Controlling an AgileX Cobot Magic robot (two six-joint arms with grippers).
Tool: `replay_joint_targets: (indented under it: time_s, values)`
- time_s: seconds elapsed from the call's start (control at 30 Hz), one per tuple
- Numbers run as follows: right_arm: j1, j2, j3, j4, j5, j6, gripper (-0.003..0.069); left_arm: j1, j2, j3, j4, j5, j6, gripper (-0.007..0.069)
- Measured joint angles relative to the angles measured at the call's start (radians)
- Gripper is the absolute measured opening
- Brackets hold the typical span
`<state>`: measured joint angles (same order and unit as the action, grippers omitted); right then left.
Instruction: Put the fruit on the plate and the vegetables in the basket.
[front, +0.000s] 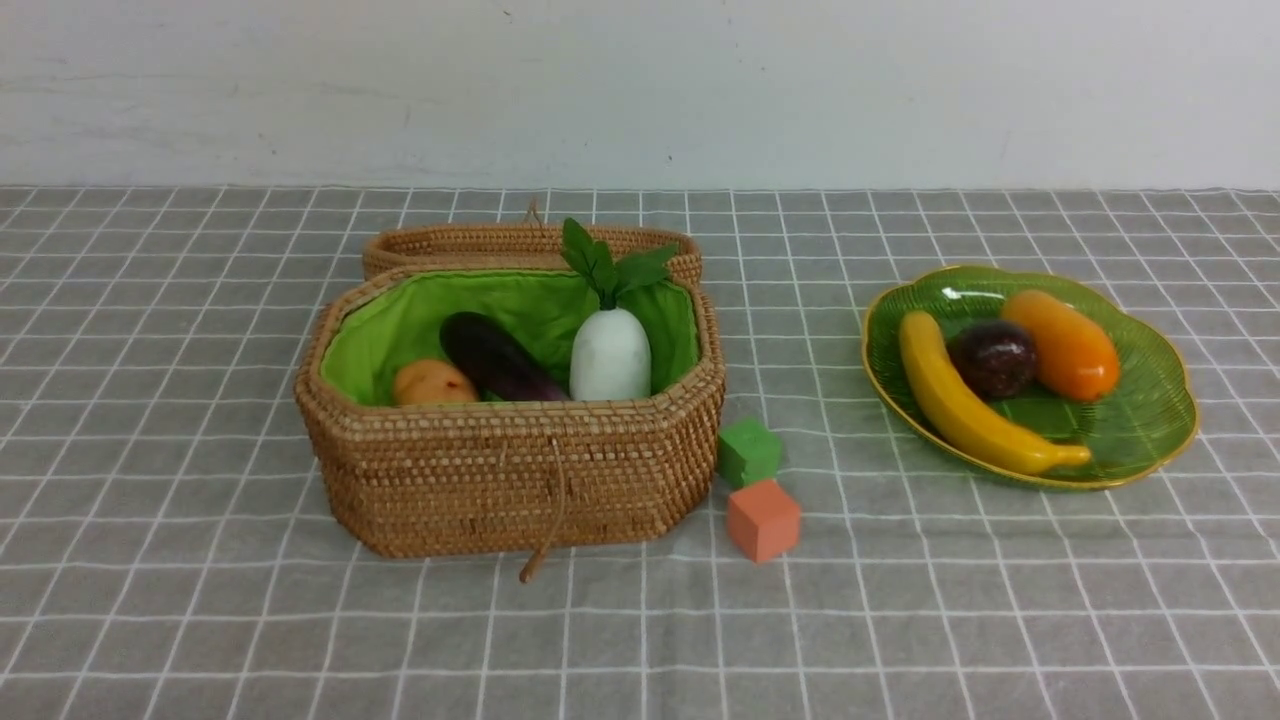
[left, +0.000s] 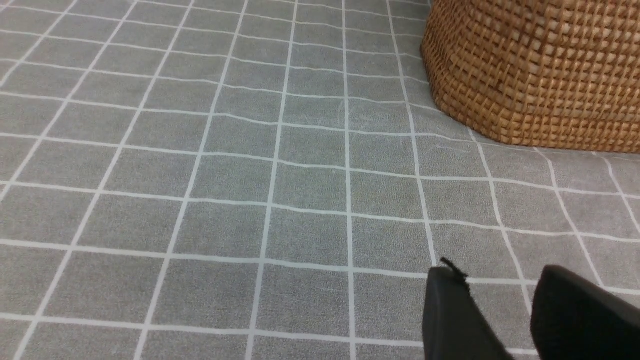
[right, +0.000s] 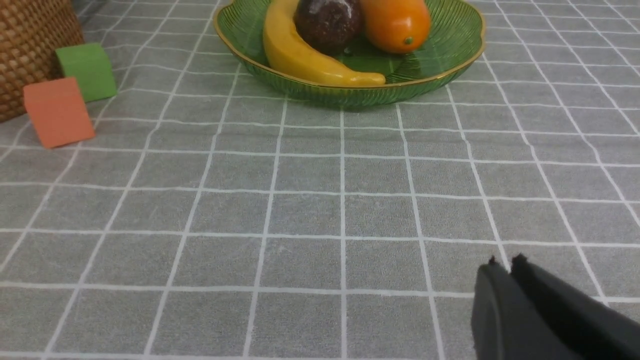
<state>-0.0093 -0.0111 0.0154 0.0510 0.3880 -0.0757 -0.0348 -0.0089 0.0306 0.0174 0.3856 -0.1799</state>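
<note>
The banana (front: 975, 405), dark maroon fruit (front: 994, 358) and mango (front: 1064, 345) lay together on the green plate (front: 1160, 420), the banana's long axis running along the plate's near rim. Left of the plate, the basket (front: 510, 480) held potato (front: 432, 383), eggplant (front: 495, 358) and radish (front: 610, 352) (the gourd was not visible). No move seemed owed: the left gripper (left: 500, 280) stood released beside the basket, the right gripper (right: 506, 265) clenched and empty over bare surface (front: 1000, 620), facing the plate.

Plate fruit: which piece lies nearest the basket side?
The banana: the long yellow piece along the plate's left edge. The round maroon fruit sits in the middle, and the orange mango lies farthest right.
</note>
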Motion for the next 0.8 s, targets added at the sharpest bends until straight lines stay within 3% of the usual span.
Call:
replay_joint_targets:
  time_s: [0.8]
  values:
    - [0.0,0.0,0.0,0.0,0.0,0.0,0.0059,0.0,0.0,0.0,0.0,-0.003,0.0,0.0239]
